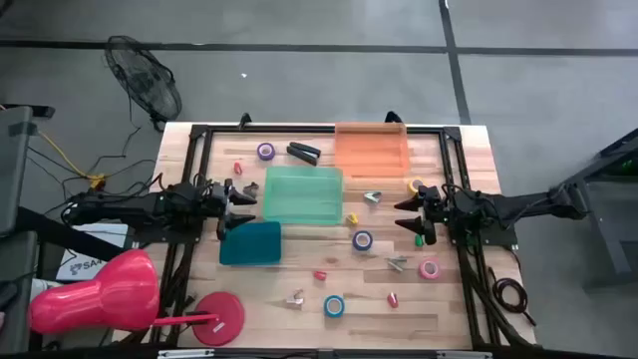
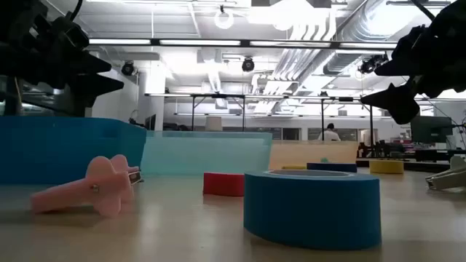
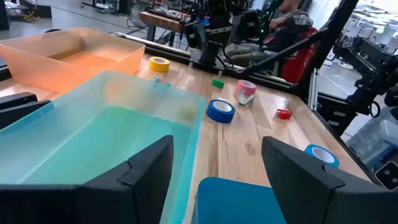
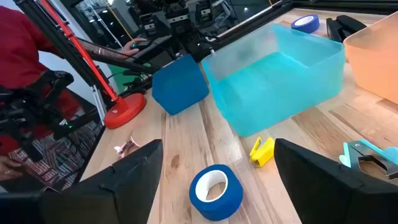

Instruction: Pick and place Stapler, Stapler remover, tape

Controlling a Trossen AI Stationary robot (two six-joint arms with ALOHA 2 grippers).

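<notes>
The black stapler (image 1: 304, 152) lies on the table at the far side, between a purple tape roll (image 1: 266, 152) and the orange tray (image 1: 371, 150). More tape rolls lie flat on the wood: yellow (image 1: 415, 185), blue (image 1: 362, 239), pink (image 1: 429, 268) and blue (image 1: 334, 306). Stapler removers lie at the centre (image 1: 372, 196), right of centre (image 1: 397, 262) and near the front (image 1: 295, 297). My left gripper (image 1: 239, 204) hangs open left of the green tray (image 1: 302, 194). My right gripper (image 1: 409, 214) hangs open above the table, the blue roll (image 4: 216, 191) below and ahead of its fingers.
A dark teal bin (image 1: 249, 242) stands in front of my left gripper (image 3: 217, 180). Small red (image 1: 320, 274), yellow (image 1: 352, 218) and green (image 1: 418, 239) pieces are scattered about. A black frame (image 1: 454, 179) runs round the table's far and side edges. Bare wood lies along the near edge.
</notes>
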